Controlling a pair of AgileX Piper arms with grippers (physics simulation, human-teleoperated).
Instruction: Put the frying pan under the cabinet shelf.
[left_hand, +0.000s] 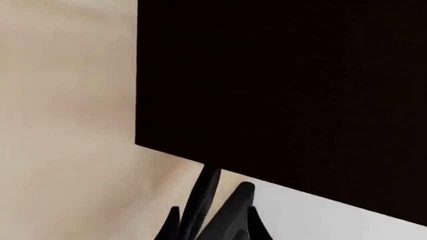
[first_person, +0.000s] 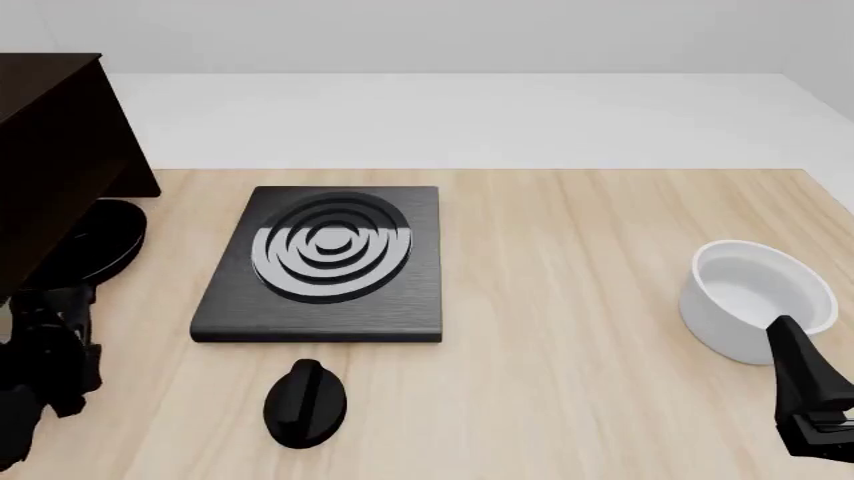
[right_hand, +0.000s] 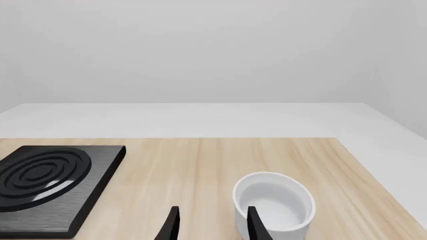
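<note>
Pan (first_person: 114, 240) sits partly beneath your cabinet shelf (first_person: 54, 150) while your left hand (left_hand: 212, 220) is open around its handle (right hand (right_hand: 210, 222) released); pushing crookedly risks jamming its rim against the board

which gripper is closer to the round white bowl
Right. The right gripper sits just at the near side of the round white bowl; the left gripper is across the table by the dark cabinet.
</note>
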